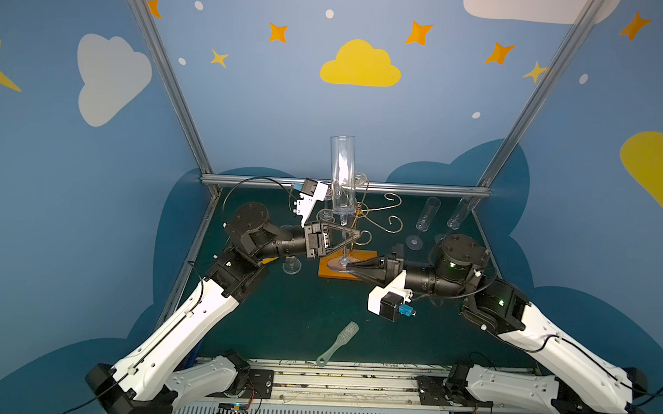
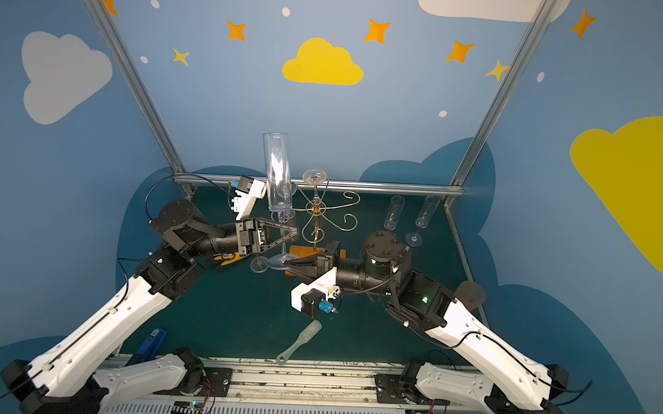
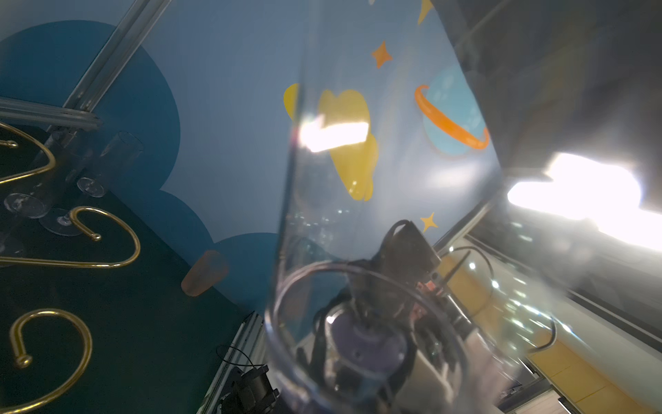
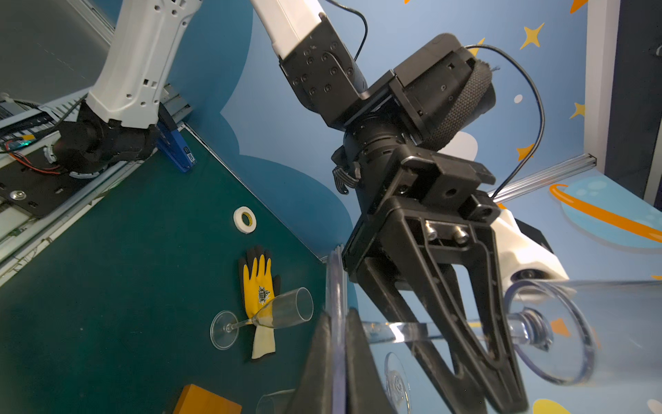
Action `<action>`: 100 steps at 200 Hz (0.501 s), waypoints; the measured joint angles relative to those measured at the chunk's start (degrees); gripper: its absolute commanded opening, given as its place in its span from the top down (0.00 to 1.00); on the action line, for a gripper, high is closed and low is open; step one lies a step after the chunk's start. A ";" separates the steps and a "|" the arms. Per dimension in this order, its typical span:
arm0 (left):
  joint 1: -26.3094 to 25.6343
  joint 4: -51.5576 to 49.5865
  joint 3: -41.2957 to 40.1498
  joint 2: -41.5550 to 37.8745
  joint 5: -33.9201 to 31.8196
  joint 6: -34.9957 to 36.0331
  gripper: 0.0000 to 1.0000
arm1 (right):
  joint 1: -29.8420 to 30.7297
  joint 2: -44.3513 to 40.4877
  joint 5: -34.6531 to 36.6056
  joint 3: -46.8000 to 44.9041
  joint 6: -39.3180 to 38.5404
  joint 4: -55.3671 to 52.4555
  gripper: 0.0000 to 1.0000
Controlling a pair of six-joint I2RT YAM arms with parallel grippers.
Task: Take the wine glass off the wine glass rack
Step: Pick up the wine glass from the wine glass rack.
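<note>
Over the blue-walled green mat (image 1: 298,322), left claw (image 1: 355,236) and right claw (image 1: 352,269) grip wine glass (image 1: 342,170).

The dark green bench (image 1: 298,310) carried the wine glass rack (image 1: 326,271) on its orange base. Left of the rack lay a yellow glove (image 4: 259,290) with an upright flute (image 4: 286,310) beside it; right and behind it stood two upright flutes (image 1: 426,214); nearer the robot lay a translucent paddle (image 1: 339,341).
</note>
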 measured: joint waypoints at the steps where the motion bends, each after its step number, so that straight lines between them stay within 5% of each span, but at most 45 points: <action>1: 0.00 0.00 0.00 0.02 0.00 0.04 0.91 | 0.00 0.00 0.07 0.00 0.00 0.02 1.00; 61: -0.11 2.60 -0.11 1.25 0.42 2.14 0.97 | 0.39 -0.48 2.91 0.00 -0.26 0.02 1.00; 87: -0.22 1.73 -0.11 1.33 0.44 2.19 0.97 | 0.59 -0.48 3.78 0.04 -1.27 -0.22 0.29; 100: -0.39 0.85 -0.11 1.27 0.24 2.56 0.97 | 0.76 -0.50 4.57 -0.13 -1.73 -0.20 0.16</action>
